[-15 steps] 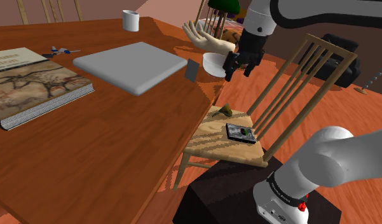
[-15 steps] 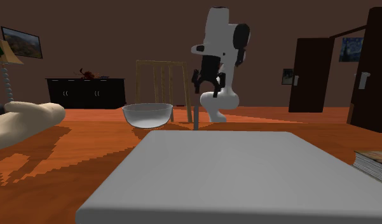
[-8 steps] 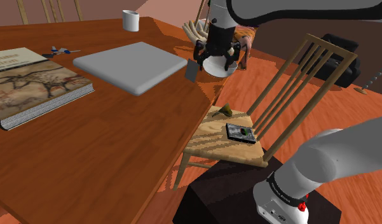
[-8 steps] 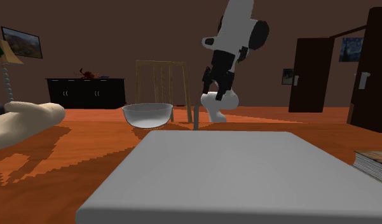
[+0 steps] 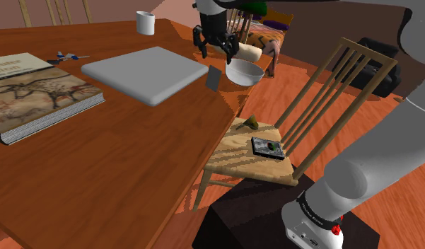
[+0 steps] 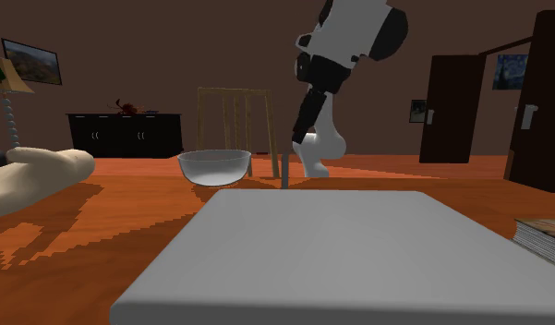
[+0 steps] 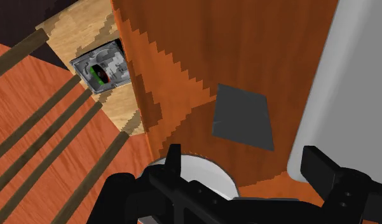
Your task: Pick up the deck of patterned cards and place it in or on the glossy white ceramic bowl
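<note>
Currently gripper (image 5: 216, 47) hangs wide open, empty, over table (image 5: 133, 155) edge beside bowl (image 5: 244, 71); deck (image 5: 267, 147) stands on table between grey slab and bowl, close by, so probably staging the reach down.

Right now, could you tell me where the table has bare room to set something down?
The widest bare stretch of table lies in the shoulder view's foreground, below the book and the grey slab. A smaller strip runs between the slab and the mug. The far corner is crowded: card deck, bowl, open claw above.
</note>
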Controlling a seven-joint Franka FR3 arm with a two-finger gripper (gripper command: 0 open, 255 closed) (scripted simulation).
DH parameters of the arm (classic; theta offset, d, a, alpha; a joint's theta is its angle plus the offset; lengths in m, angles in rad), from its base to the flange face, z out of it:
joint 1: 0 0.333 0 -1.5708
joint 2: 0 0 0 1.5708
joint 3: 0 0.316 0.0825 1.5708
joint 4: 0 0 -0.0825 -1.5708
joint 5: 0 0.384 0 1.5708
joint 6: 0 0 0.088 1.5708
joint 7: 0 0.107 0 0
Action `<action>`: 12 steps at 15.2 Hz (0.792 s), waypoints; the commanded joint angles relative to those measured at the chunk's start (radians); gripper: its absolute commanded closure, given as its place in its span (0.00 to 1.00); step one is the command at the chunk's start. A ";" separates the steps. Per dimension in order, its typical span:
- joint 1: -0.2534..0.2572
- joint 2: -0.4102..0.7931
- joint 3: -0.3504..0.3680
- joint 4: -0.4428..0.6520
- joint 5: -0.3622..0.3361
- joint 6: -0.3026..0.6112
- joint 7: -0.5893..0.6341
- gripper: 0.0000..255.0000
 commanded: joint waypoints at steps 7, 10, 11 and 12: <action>-0.012 0.037 -0.013 -0.050 -0.040 0.064 0.089 0.00; -0.014 0.035 -0.014 -0.058 -0.040 0.072 0.089 0.00; -0.014 0.035 -0.014 -0.058 -0.040 0.072 0.089 0.00; -0.014 0.035 -0.014 -0.058 -0.040 0.072 0.089 0.00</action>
